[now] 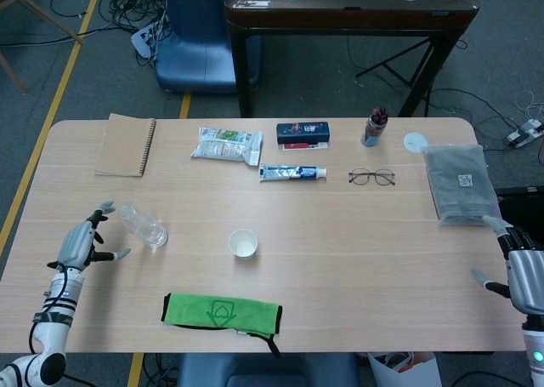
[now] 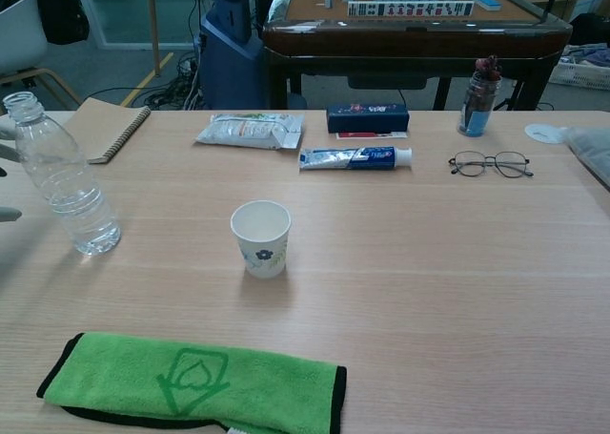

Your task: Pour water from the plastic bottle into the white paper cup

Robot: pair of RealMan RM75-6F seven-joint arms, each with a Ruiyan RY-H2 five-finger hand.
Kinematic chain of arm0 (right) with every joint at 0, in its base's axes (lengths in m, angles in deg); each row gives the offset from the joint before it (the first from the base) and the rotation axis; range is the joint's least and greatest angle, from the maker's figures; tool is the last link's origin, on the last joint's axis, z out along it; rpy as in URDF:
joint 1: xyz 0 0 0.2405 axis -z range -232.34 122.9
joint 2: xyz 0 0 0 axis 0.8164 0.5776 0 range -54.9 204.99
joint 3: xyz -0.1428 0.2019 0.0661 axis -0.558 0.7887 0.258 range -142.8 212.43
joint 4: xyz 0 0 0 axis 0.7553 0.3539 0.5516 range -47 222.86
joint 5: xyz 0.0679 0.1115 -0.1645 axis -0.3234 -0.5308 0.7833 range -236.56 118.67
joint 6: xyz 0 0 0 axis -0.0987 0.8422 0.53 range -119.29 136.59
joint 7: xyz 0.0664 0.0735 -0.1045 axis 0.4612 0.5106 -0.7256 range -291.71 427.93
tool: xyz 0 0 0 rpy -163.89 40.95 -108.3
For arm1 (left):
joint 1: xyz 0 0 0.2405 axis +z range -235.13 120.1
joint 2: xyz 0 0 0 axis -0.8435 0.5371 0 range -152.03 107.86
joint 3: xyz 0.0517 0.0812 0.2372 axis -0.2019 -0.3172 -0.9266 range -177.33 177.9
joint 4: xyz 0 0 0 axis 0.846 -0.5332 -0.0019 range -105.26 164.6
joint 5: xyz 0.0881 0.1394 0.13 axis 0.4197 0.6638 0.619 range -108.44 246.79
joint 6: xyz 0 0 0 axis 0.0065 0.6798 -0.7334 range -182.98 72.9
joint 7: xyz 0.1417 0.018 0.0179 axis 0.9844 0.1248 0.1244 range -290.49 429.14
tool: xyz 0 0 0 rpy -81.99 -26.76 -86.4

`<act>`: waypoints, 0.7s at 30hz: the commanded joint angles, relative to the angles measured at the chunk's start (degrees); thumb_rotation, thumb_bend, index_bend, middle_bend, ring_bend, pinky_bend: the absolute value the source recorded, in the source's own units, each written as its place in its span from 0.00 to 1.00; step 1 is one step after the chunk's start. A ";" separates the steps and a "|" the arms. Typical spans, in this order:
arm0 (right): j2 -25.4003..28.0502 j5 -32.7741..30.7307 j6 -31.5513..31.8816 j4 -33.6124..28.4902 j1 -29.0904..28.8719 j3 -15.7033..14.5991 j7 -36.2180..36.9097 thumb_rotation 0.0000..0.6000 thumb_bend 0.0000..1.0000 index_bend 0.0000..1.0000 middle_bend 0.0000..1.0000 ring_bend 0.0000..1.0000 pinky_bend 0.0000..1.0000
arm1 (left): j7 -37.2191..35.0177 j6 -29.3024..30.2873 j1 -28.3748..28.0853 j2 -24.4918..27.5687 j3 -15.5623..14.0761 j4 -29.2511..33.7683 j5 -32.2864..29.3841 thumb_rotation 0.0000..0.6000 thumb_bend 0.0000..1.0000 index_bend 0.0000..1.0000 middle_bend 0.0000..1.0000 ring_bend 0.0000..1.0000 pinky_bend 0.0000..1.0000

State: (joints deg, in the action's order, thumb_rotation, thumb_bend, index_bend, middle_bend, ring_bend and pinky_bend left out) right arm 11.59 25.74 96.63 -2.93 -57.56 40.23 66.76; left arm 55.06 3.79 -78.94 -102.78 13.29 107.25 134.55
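While my left hand hovers with fingers spread just beside the plastic bottle, holding nothing, the bottle stands upright and uncapped on the table, water filling only its lower part. To its right, apart from it, the white paper cup stands upright with a flower print; I cannot tell its contents. My right hand rests spread and empty at the table's far right edge.

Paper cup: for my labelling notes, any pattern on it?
White paper cup with a small dark flower print; chest view.
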 commanded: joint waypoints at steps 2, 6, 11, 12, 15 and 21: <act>0.02 0.05 0.02 0.02 0.01 0.01 0.07 1.00 0.00 0.19 0.24 0.23 0.50 | -0.94 -0.77 -0.44 -0.52 0.29 -0.30 -0.47 1.00 0.02 0.08 0.18 0.21 0.47; 0.04 0.13 -0.04 0.02 0.02 -0.04 0.08 1.00 0.00 0.19 0.24 0.23 0.50 | -4.27 -1.30 -0.55 -0.86 1.02 0.26 -0.48 1.00 0.02 0.09 0.18 0.21 0.47; 0.01 0.37 -0.03 -0.03 0.03 -0.14 -0.08 1.00 0.00 0.19 0.24 0.23 0.50 | -7.22 -2.45 -1.12 -0.98 1.40 0.64 0.12 1.00 0.02 0.09 0.18 0.21 0.47; 0.01 0.38 0.00 -0.06 0.05 -0.15 -0.08 1.00 0.00 0.19 0.24 0.23 0.50 | -7.31 -2.56 -1.26 -1.07 1.40 0.66 0.21 1.00 0.02 0.09 0.18 0.21 0.47; 0.06 0.38 0.08 -0.10 0.11 -0.14 0.00 1.00 0.00 0.19 0.24 0.23 0.50 | -6.96 -2.67 -1.78 -1.59 1.31 0.41 0.52 1.00 0.02 0.10 0.18 0.21 0.47; 0.27 0.10 -0.08 -0.28 0.24 -0.17 -0.07 1.00 0.00 0.19 0.24 0.23 0.50 | -6.60 -3.05 -2.60 -2.52 1.39 0.58 0.29 1.00 0.02 0.12 0.18 0.22 0.47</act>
State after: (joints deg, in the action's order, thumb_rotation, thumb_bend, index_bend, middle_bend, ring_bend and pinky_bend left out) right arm 11.85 25.89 96.60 -3.19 -57.32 40.07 66.72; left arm 48.53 0.80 -81.48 -105.24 14.63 107.77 134.90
